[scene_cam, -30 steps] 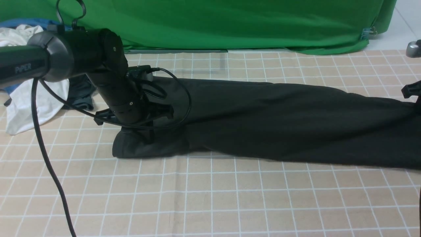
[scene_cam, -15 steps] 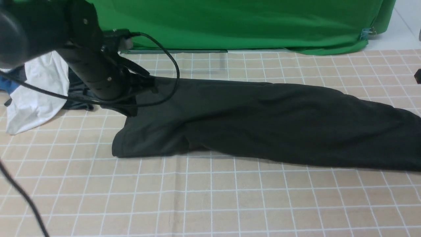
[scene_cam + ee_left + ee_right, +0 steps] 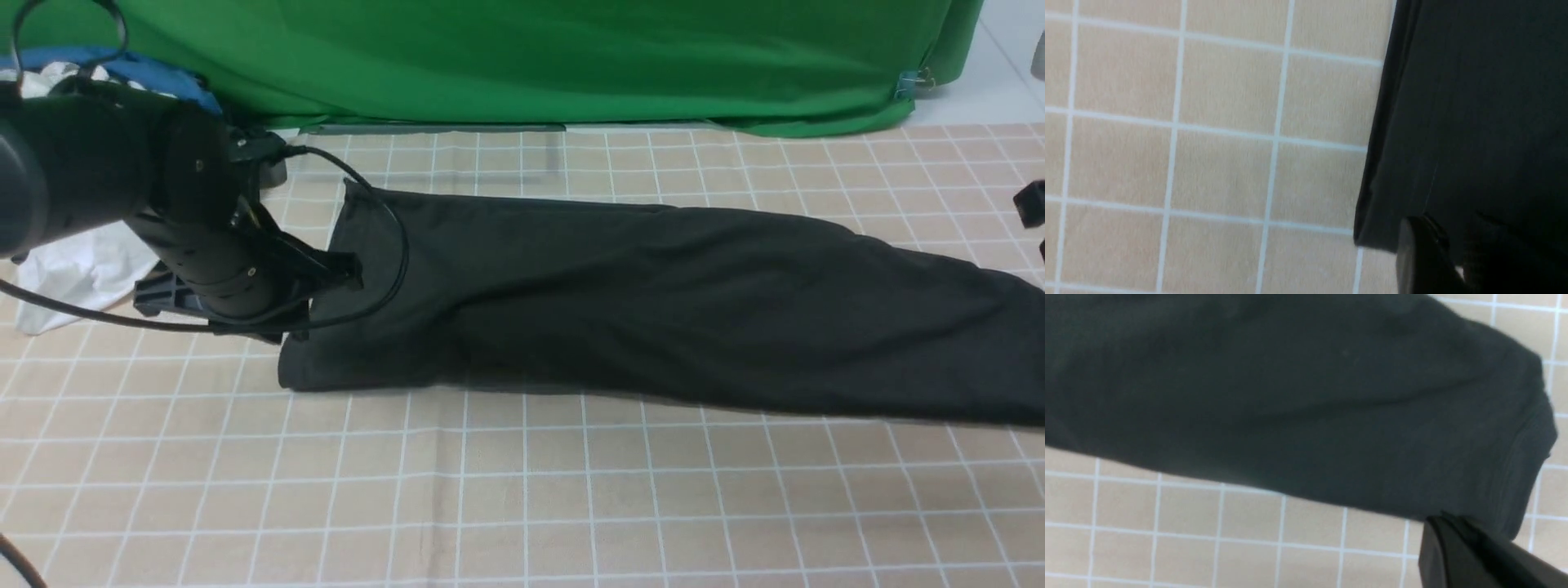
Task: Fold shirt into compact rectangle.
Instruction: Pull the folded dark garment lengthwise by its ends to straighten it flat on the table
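at the far left, a blue garment (image 3: 155, 75) and white fabric (image 3: 82, 265) lie in a pile behind the left arm (image 3: 175, 163), partly hidden by it. a black cable (image 3: 403, 237) loops from that arm and crosses in front of its gripper and the shirt's left end. the left gripper (image 3: 1457, 232) is at the shirt's left end, its fingertips parted and released; whether they touch the fabric i cannot tell. the black t-shirt (image 3: 571, 302) lies in a long, folded band from beside the left gripper across the middle of the grid-patterned table covering (image 3: 522, 506) and out past the front view's right edge. its left end has a near corner and a far corner, with a crease slanting between them toward the middle, and its right part sits nearer the camera. green cloth (image 3: 571, 61) hangs behind the table, with a small blue clip (image 3: 908, 84) near its right end. at the far right, the right gripper (image 3: 1449, 518) is clenched near the shirt's right end, where the wrist view shows the fabric's end spread on the grid; contact with it i cannot tell
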